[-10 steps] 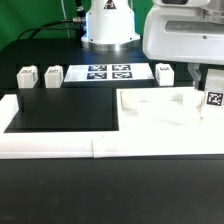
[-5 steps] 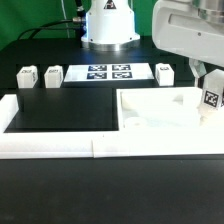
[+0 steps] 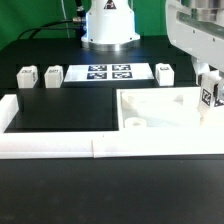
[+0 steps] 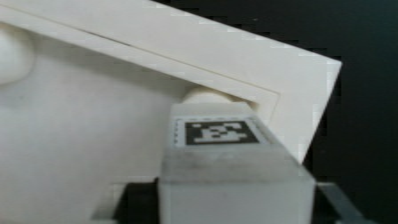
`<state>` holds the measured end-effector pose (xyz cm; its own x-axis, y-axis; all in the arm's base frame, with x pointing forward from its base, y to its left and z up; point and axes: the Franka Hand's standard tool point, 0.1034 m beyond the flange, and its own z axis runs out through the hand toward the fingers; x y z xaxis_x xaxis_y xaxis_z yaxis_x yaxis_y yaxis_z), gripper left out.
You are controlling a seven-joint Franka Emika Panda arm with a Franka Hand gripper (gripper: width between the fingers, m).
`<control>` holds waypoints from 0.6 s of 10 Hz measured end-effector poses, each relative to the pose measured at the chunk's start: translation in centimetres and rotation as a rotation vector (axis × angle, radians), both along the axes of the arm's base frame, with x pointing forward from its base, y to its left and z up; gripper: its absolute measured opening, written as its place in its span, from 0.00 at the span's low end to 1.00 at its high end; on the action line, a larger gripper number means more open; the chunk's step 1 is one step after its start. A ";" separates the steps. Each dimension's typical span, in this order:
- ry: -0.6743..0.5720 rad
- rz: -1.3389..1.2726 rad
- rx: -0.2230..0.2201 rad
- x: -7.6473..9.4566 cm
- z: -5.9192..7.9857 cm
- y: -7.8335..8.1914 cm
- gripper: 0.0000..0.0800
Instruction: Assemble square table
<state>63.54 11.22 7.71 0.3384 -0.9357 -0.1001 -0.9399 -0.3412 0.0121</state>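
Note:
The white square plate (image 3: pixel 165 112) lies at the exterior view's right, with a round socket (image 3: pixel 133 124) at its near left corner. My gripper (image 3: pixel 210 86) is shut on a white tagged leg (image 3: pixel 210 98) and holds it upright at the plate's far right corner. In the wrist view the leg (image 4: pixel 219 135) sits between my gripper's (image 4: pixel 228 202) jaws, its rounded end (image 4: pixel 210 98) at the corner of the plate (image 4: pixel 143 100). I cannot tell whether it is seated. Three more legs stand at the back (image 3: pixel 27 77), (image 3: pixel 54 75), (image 3: pixel 165 72).
The marker board (image 3: pixel 108 72) lies at the back between the loose legs. Long white border rails (image 3: pixel 55 146) run along the front and left of the black mat. The robot base (image 3: pixel 108 25) stands behind the board.
The arm's body has shifted toward the exterior view's right. The held leg has stayed at the plate's far right corner, turning a good way.

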 end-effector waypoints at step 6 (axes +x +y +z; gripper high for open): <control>-0.057 0.596 0.021 0.4 0.4 0.4 0.81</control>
<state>63.91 11.65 8.09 0.8099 -0.5807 -0.0828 -0.5852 -0.8097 -0.0449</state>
